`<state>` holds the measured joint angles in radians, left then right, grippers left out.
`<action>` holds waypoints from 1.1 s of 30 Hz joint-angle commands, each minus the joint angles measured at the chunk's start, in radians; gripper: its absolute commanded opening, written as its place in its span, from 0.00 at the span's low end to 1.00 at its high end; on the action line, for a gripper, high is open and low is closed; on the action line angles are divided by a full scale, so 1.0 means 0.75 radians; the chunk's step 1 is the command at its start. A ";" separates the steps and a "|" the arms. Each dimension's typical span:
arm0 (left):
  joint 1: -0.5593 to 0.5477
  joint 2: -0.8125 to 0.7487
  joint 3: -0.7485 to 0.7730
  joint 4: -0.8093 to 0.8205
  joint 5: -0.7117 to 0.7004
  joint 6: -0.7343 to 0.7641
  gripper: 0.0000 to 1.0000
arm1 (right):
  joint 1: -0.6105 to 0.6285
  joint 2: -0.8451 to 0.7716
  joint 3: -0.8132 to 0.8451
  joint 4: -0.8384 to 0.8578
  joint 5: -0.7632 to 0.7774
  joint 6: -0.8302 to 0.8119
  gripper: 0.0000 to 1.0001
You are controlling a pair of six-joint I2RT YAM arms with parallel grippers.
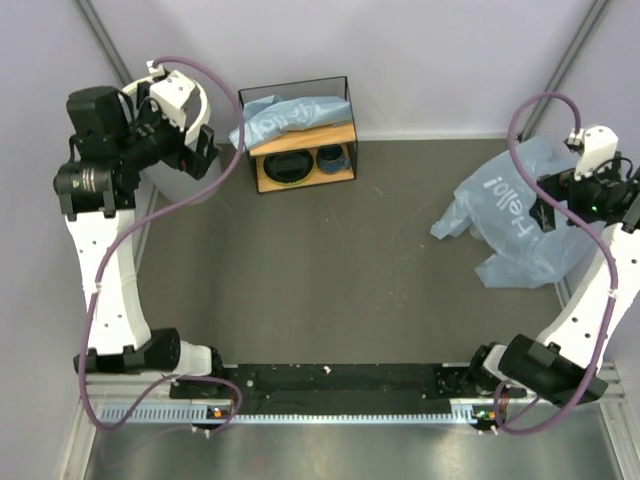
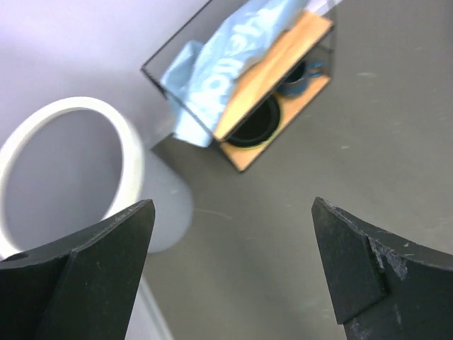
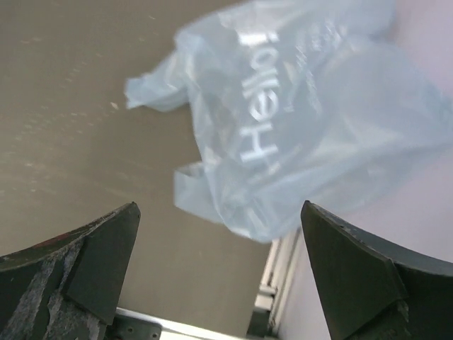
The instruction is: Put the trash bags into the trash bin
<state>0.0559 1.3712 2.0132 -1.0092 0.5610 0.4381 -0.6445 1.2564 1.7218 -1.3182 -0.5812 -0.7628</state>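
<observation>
The left claw (image 2: pixel 233 276) hangs wide open with nothing between its fingers. The bin (image 2: pixel 126 152) stands just ahead of it, off its left finger, with the white ring on top and the mouth facing up toward the claw. Farther ahead, beyond the bin, is a wire-framed shelf (image 2: pixel 279 67). One blue bag (image 2: pixel 226 64) is draped over the top of it. The bag's long side runs the length of the shelf, and its nearer end sags down over the end closest to the bin. A dark bowl (image 2: pixel 253 129) and a cup (image 2: pixel 294 74) sit under the shelf board.

The right claw (image 3: pixel 219 276) is spread just as wide and is also empty. The second bag (image 3: pixel 304 120) lies crumpled flat on the table (image 1: pixel 330 270) right in front of it, apart from both fingers. It stretches away from the claw, and its white "Hello" lettering runs along that same line, with the H nearest the fingers. A loose corner trails toward the left finger's side.
</observation>
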 commanded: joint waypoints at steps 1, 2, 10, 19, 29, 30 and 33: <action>0.075 0.239 0.152 -0.172 -0.136 0.366 0.99 | 0.161 -0.037 0.042 -0.175 -0.133 0.103 0.99; 0.085 0.280 0.183 -0.176 -0.140 0.391 0.99 | 0.182 -0.047 0.032 -0.169 -0.149 0.151 0.99; 0.152 0.591 0.326 -0.023 -0.239 0.524 0.99 | 0.295 -0.141 -0.113 -0.153 -0.266 0.219 0.99; 0.177 0.794 0.324 0.163 -0.404 0.659 0.98 | 0.307 -0.147 -0.158 -0.145 -0.266 0.225 0.99; 0.195 0.921 0.277 0.012 -0.399 0.815 0.82 | 0.307 -0.129 -0.177 -0.138 -0.280 0.234 0.99; 0.197 0.921 0.275 -0.002 -0.380 0.815 0.71 | 0.309 -0.129 -0.177 -0.138 -0.282 0.234 0.99; 0.200 0.896 0.251 -0.057 -0.329 0.821 0.45 | 0.307 -0.127 -0.169 -0.136 -0.291 0.234 0.99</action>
<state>0.1921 2.0739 2.2116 -0.9890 0.2512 1.0172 -0.4252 1.1652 1.5837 -1.3544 -0.7650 -0.5903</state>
